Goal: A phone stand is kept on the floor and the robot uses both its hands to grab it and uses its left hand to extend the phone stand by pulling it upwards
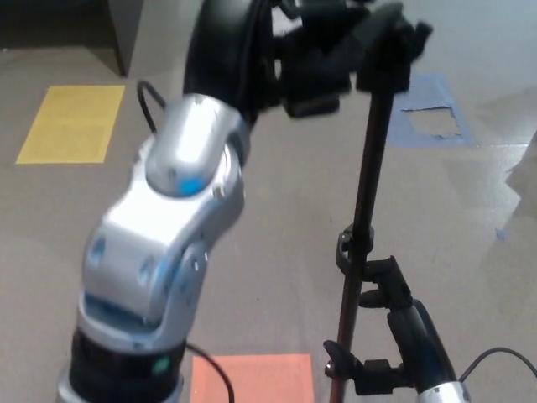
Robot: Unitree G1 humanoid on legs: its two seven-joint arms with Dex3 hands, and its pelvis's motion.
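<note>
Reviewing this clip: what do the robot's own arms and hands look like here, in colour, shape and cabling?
The left arm is bulky, rounded silver casing with a blue light patch and a black band near its base; a thin black cable loops beside it. The left hand is black and chunky. The right hand is black too, on a silver wrist with a black cable.

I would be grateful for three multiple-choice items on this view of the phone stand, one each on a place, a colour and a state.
1. Where is the left hand on the phone stand?
A. at its top
B. at its foot
C. off it

2. What colour is the floor patch at picture left?
A. green
B. yellow
C. white

3. What state is the stand's pole in?
A. lying flat
B. folded in half
C. upright, drawn out long

Answers: 1 A, the black hand is closed around the head of the stand near the top edge. 2 B, the rectangle is yellow. 3 C, the thin pole runs up from the right hand to the top.
</note>
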